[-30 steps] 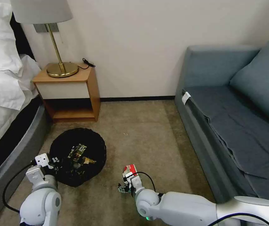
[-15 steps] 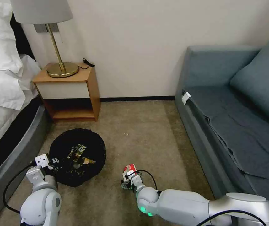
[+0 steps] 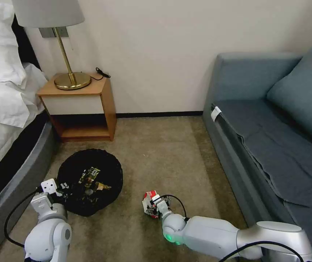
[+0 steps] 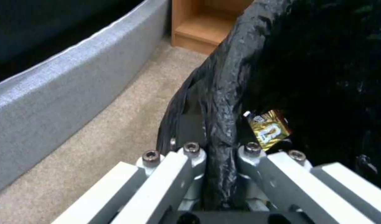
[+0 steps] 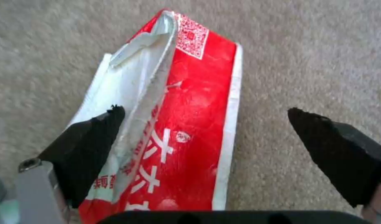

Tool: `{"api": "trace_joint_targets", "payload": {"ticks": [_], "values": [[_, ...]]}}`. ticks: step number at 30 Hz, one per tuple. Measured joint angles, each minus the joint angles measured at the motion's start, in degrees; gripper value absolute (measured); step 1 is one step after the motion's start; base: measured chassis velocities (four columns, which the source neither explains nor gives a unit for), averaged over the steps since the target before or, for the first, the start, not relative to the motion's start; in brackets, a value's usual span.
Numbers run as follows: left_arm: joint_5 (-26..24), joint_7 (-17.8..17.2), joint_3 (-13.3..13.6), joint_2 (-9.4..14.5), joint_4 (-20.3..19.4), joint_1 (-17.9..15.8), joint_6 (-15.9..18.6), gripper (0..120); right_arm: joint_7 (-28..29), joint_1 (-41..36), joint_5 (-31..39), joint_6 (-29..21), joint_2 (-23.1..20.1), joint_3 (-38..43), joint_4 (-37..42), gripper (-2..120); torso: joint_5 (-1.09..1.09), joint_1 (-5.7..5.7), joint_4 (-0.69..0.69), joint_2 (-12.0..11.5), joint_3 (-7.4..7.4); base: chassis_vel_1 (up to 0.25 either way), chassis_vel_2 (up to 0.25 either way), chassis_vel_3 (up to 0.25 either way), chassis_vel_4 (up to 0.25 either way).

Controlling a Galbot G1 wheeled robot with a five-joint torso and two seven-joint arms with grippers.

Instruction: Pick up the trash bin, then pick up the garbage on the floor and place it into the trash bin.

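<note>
Red-and-white wrapper (image 5: 174, 124) on the floor (image 3: 170, 156), my right claw (image 3: 152, 207) over it.

The wrapper lies right of the trash bin (image 3: 90, 182), between wide-open fingers (image 5: 91, 146); nothing gripped yet. Next I judge: lower, close, carry it left to the bin. My left claw (image 4: 219, 174) is clamped on the bin's bagged near-left rim. Other litter seems to be inside already, though it's dim.
</note>
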Motion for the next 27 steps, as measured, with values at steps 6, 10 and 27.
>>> {"api": "trace_joint_targets", "payload": {"ticks": [6, 10, 27], "values": [[0.1, 0.0, 0.0, -0.1, 0.0, 0.1, -0.2, 3, -1.4, -0.3, -0.5, 1.0, 1.1, -0.1, -3.2, 98, 0.00, 0.00, 0.00, 0.0, 0.00, 0.000, 0.000, 0.000, 0.000], [0.1, 0.0, 0.0, -0.1, 0.1, 0.0, -0.2, 3, -1.6, -0.5, -0.6, 1.2, 1.0, 0.0, -2.8, 86, 0.00, 0.00, 0.00, 0.0, 0.00, 0.000, 0.000, 0.000, 0.000], [0.3, 0.0, 0.0, -0.2, 0.4, -0.2, -0.2, 3, -1.2, -0.3, -0.3, 1.5, -0.9, 0.4, 0.6, 26, 0.00, 0.00, 0.00, 0.0, 0.00, 0.000, 0.000, 0.000, 0.000]]}}
